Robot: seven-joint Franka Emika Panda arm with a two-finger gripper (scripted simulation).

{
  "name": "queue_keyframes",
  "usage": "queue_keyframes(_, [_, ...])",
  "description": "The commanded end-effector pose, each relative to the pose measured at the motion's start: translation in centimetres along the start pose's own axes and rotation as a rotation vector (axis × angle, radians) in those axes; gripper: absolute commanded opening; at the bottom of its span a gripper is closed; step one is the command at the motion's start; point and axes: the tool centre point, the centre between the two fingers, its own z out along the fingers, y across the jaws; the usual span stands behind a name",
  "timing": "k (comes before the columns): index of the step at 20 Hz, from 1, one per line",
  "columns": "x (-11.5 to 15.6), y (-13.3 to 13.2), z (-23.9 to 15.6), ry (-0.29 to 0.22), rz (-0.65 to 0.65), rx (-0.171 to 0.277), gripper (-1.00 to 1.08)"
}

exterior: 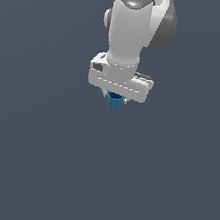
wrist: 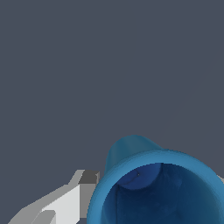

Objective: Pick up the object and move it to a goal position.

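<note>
Arm (exterior: 130, 26): a white jointed column coming straight down in the exterior view; its wrist points at the grey floor (exterior: 32, 160); no goal marker shows in either view.
Gripper (exterior: 115, 99): a wide white block with short fingers underneath; one grey finger (wrist: 89, 177) lies right against the cup's wall in the wrist view; the jaws look wide apart, about the width of the cup between them, so the robot appears to have it in hand.
Key relation: the cup sits directly below the palm, between the fingers, its long axis in line with the arm's; it looks to hang above the floor, though no shadow confirms this.
Cup (exterior: 114, 102): tiny, bright blue, far narrower than the gripper; close up, the cup (wrist: 144, 188) shows a flared rim and a darker hollow inside.
</note>
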Motion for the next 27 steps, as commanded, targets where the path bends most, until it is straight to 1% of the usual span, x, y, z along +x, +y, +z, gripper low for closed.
queue_keyframes(1, [0.6, 0.4, -2.6, 0.0, 0.0, 0.0, -1.0])
queue_keyframes(7, [1.9, 1.1, -8.3, 0.0, 0.0, 0.0, -1.0])
queue_keyframes(13, [3.0, 1.6, -12.1, 0.0, 0.0, -0.001, -1.0])
queue_keyframes(20, [3.8, 1.8, -14.4, 0.0, 0.0, -0.001, -1.0])
queue_keyframes(27, [4.0, 1.9, -14.8, 0.0, 0.0, -0.001, -1.0])
